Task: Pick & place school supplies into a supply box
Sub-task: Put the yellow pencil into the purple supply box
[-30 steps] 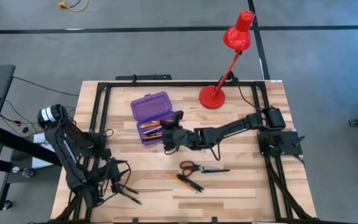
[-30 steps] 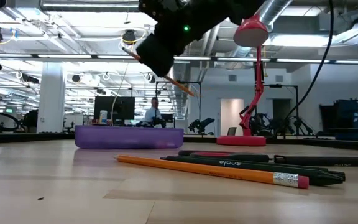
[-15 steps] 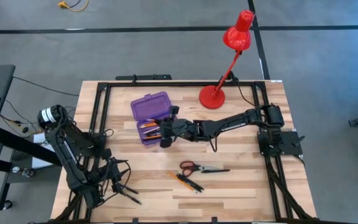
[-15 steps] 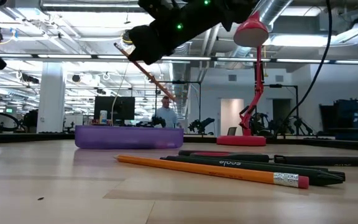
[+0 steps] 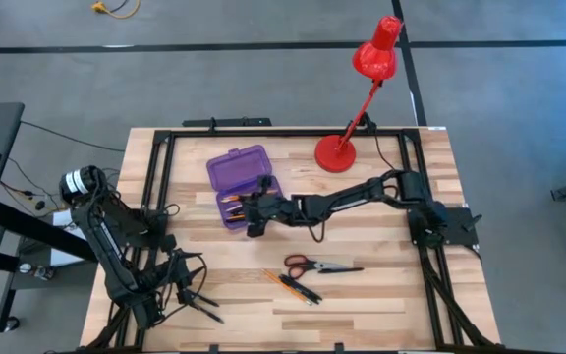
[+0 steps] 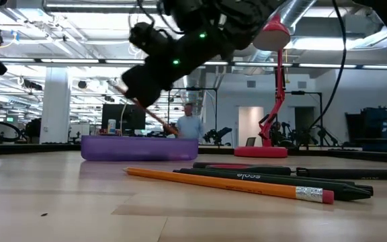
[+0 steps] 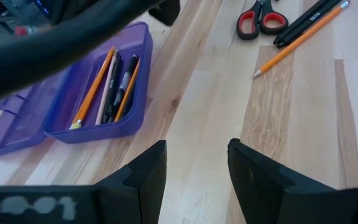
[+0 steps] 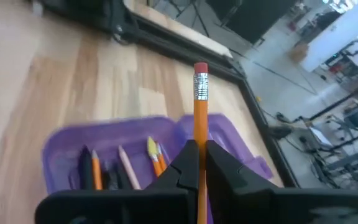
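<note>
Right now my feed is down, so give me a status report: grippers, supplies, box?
Right gripper shut on pencil, over supply box. Left gripper open, parked near table corner. Scissors, pens on table. Nothing in the way.

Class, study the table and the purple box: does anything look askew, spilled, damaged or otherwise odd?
Nothing stands out. The supply box lies open with pencils and pens inside it. The scissors and loose pencils and pens lie flat on the table. The right gripper holds an orange pencil over the box. The lamp stands upright.
</note>
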`<state>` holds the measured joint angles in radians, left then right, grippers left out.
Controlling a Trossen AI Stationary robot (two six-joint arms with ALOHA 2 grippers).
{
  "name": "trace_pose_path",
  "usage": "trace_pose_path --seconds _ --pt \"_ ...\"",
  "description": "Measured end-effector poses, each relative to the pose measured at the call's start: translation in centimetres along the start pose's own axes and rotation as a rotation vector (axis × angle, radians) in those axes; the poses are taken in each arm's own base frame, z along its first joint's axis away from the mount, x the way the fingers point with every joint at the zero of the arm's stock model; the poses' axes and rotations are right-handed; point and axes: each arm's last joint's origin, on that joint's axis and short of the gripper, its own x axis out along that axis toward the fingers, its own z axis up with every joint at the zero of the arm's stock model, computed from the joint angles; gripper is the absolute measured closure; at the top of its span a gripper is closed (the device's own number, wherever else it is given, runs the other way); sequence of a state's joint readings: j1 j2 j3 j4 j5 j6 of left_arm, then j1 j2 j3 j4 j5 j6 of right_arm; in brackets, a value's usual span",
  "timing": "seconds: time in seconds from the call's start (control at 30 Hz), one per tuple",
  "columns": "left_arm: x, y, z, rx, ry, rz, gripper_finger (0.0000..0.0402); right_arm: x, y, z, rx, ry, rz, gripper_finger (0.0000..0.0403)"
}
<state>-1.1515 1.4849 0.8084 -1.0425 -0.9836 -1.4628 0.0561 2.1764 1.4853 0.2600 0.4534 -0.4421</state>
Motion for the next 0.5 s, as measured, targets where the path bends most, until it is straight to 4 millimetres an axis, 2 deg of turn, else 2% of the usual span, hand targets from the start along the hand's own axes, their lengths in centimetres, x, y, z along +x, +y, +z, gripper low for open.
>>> trace_pose_path --seconds 0.17,0.5 --pt "0.0 0.0 0.0 0.005 0.005 0.003 0.0244 1.2 0.6 -0.7 -0.045 0.096 0.032 0.0399" --pt "0.0 0.2 0.0 0.014 0.004 0.01 0.0244 1.7 -0.9 -1.2 0.012 0.194 0.079 0.0342"
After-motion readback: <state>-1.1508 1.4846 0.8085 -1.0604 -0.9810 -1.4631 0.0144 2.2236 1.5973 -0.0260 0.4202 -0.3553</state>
